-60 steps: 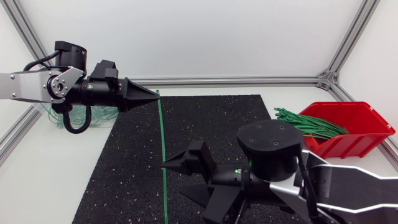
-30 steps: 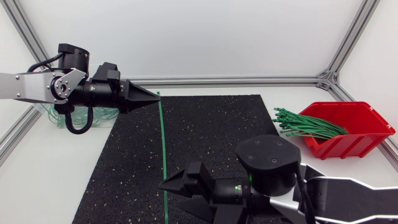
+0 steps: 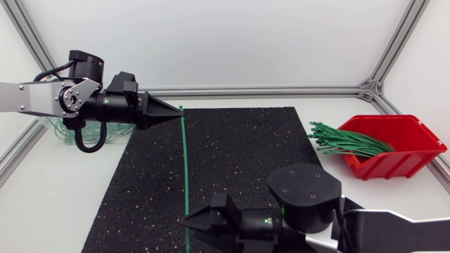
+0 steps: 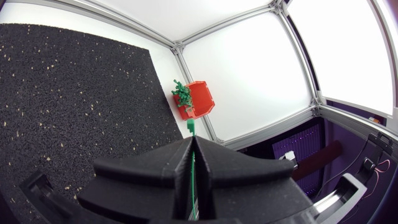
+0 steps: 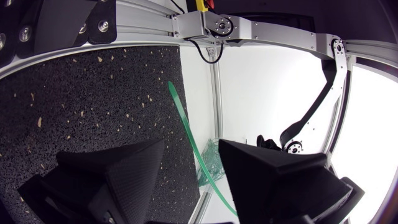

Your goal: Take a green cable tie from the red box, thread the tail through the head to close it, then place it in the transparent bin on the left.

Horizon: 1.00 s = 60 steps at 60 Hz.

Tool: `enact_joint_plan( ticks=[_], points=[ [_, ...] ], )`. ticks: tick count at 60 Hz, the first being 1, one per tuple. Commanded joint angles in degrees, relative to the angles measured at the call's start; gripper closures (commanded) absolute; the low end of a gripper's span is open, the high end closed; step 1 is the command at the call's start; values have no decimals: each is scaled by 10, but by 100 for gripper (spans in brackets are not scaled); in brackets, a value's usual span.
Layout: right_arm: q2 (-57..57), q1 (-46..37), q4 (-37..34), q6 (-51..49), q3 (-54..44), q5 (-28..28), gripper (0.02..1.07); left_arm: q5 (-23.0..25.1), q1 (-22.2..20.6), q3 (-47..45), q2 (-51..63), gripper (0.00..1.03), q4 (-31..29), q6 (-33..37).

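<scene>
Green cable tie runs straight over the black mat, one end pinched in the left end effector, whose arm lies level. The right end effector, low and near horizontal, has its fingers spread either side of the tie's other end.

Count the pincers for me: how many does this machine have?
2. The left pincer is at the mat's far edge, shut on a green tie. The right pincer is at the near edge, open, with the tie between its fingers. No others show.
</scene>
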Motion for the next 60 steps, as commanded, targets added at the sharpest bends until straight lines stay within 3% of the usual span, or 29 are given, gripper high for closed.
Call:
enact_joint_plan(
  ticks=[1, 21, 27, 54, 60],
  points=[
    [12, 2, 15, -16, -13, -3, 74, 10, -4, 12, 10, 100, -6, 8],
    [19, 3, 22, -15, -14, -2, 76, 10, -5, 11, 10, 100, -7, 10],
    [19, 6, 22, -15, -15, -2, 86, 11, -4, 11, 10, 100, -7, 12],
    [20, 16, 25, -13, -22, 7, 86, 14, -5, 11, 10, 100, -8, 13],
    [22, 16, 28, -13, -24, 7, 92, 15, -4, 10, 8, 100, -8, 13]
  ],
)
